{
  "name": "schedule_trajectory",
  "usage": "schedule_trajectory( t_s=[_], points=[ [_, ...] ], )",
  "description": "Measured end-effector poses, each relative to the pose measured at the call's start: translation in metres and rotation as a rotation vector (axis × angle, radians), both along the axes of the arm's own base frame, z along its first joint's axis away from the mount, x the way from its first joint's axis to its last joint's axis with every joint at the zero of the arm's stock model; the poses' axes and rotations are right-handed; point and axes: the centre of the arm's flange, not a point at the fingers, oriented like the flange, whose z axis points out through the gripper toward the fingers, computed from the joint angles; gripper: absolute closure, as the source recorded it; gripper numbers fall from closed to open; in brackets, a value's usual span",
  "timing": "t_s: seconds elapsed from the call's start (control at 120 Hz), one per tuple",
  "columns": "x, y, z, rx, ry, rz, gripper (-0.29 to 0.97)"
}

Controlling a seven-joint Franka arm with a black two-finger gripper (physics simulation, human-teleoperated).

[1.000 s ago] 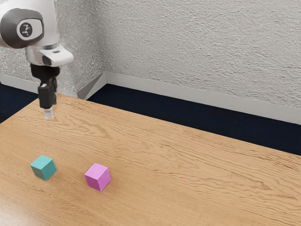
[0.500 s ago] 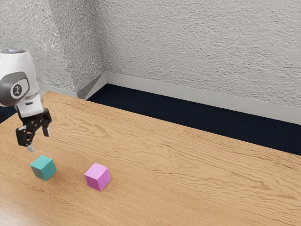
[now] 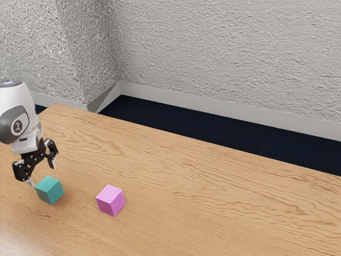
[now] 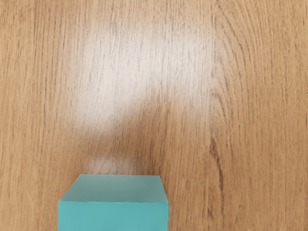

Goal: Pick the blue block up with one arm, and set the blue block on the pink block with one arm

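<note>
Broadly, the biggest thing is the rough grey wall (image 3: 224,48), which runs across the back and folds into a corner at about 10 o'clock in the exterior view. A strip of dark floor (image 3: 224,130) lies at its foot. Below that, the wooden table (image 3: 213,186) spreads over the lower half of the exterior view.

The arm (image 3: 16,120) comes in at 9 o'clock, its white and grey wrist tilted down toward the tabletop. The gripper (image 3: 38,169) hangs low at its end with the black fingers spread apart and nothing between them. It sits at roughly 11 o'clock from the blue block (image 3: 49,190), just beside it. I cannot tell whether the nearer fingertip touches the block's upper edge.

The pink block (image 3: 111,200) rests flat on the table at 3 o'clock from the blue one, near it but clearly apart, and nothing is on top of it. The blue block, more teal in hue, also sits on the wood. The wrist view has it (image 4: 113,202) at the bottom edge, left of centre and partly cut off, with two faces showing.

As a judgement, the task is at an early stage. The hand is at the block, but the pinch, the lift, the carry toward 3 o'clock and the placing on the pink block are all left to do. The fingers need to straddle the block before they close.
</note>
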Motion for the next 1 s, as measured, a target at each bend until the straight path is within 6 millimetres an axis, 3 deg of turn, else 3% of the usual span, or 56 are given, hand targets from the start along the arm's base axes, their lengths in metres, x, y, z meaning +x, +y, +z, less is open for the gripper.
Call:
schedule_trajectory(
  t_s=[0.167, 0.417, 0.625, 1.0],
  points=[
    [-0.004, 0.0, -0.012, -0.001, -0.026, -0.057, 0.0],
    [-0.016, 0.016, -0.031, -0.004, -0.054, -0.07, 0.0],
    [0.001, 0.031, -0.047, -0.004, -0.083, -0.082, 0.0],
    [0.015, 0.039, -0.073, -0.053, -0.093, -0.056, 0.0]
  ],
)
